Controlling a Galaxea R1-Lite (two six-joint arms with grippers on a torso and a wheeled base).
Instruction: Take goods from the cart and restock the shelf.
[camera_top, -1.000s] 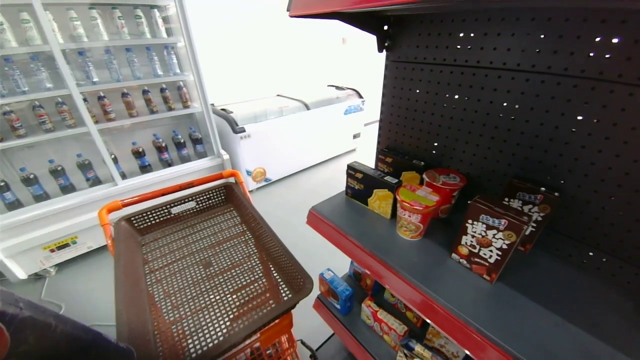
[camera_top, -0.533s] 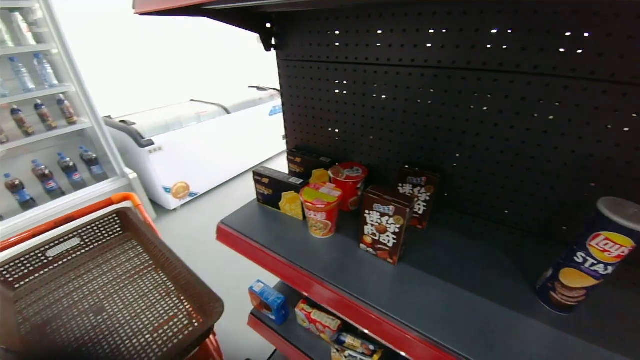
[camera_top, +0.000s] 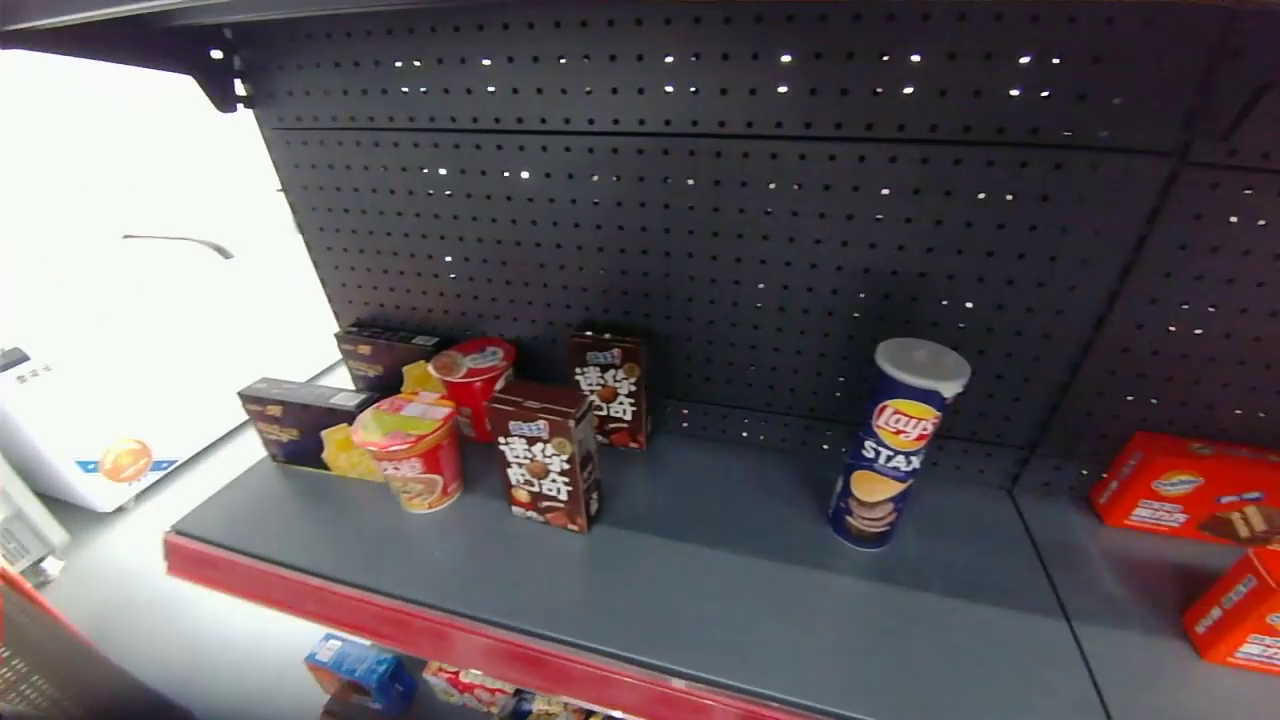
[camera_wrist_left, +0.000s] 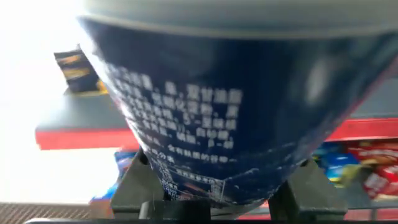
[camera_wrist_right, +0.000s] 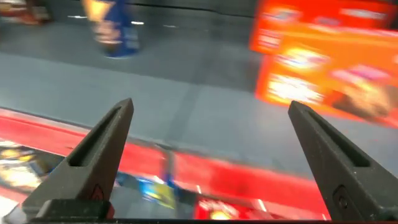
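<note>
Left gripper (camera_wrist_left: 227, 190) jaws clamp a blue can (camera_wrist_left: 236, 93); right gripper (camera_wrist_right: 210, 106) jaws gape apart. The head view has swung from the cart (camera_top: 45, 665) to the shelf (camera_top: 700, 590), chips tube (camera_top: 893, 445) at 3 o'clock of the snack boxes (camera_top: 545, 455): placing likely comes next

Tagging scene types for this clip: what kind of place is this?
Likely a grocery shop aisle, or a mock-up of one: a pegboard-backed shelf with a red front edge, stocked with packaged snacks such as a chip can, cup noodles and orange boxes.
</note>
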